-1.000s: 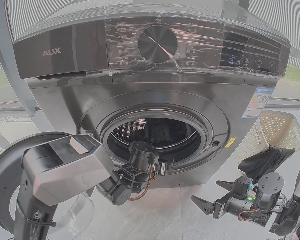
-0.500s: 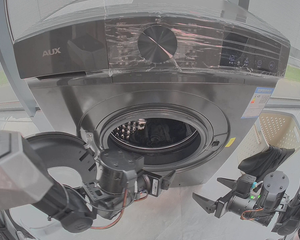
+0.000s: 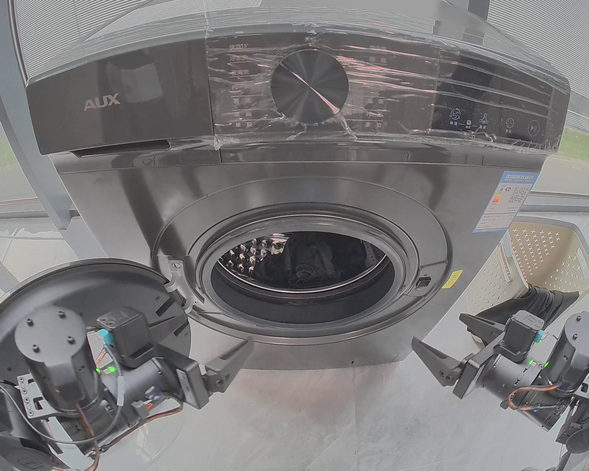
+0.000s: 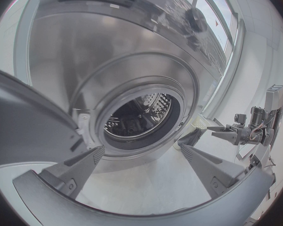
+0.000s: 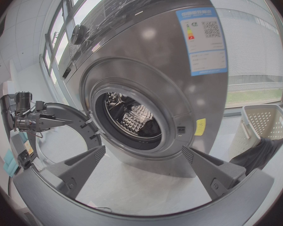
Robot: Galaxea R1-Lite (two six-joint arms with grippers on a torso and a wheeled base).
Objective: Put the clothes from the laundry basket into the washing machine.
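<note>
The washing machine point(image 3: 294, 184) stands with its round door point(image 3: 65, 289) swung wide open to its left side (the robot's left as well), leaving the drum mouth point(image 3: 301, 296) uncovered. Dark clothes point(image 3: 307, 260) lie inside the drum, bunched low toward the back against the perforated metal wall. High on the machine's front, a round dial point(image 3: 309, 86) sits in the middle of the film-wrapped control panel point(image 3: 386, 93), and a blue-edged label point(image 3: 514, 199) is stuck near the front's upper right corner. The laundry basket point(image 3: 556, 250), pale and perforated, stands on the floor point(image 3: 347, 413) just beside the machine's right front corner. A dark garment point(image 3: 536, 299) hangs over its near rim, partly inside and partly spilling out. The left gripper point(image 4: 141, 148) hovers low in front of the machine, before the open door and to the left of the drum mouth, aimed toward that mouth. Its two fingers point(image 4: 81, 168) are spread wide apart with nothing between them. The right gripper point(image 3: 440, 330) hangs low in front of the machine's right front corner, near the draped garment but not holding it. Its fingers point(image 3: 436, 364) are likewise spread wide, and nothing is caught in them. Both grippers are outside the drum mouth, above the pale floor in front of the machine.
</note>
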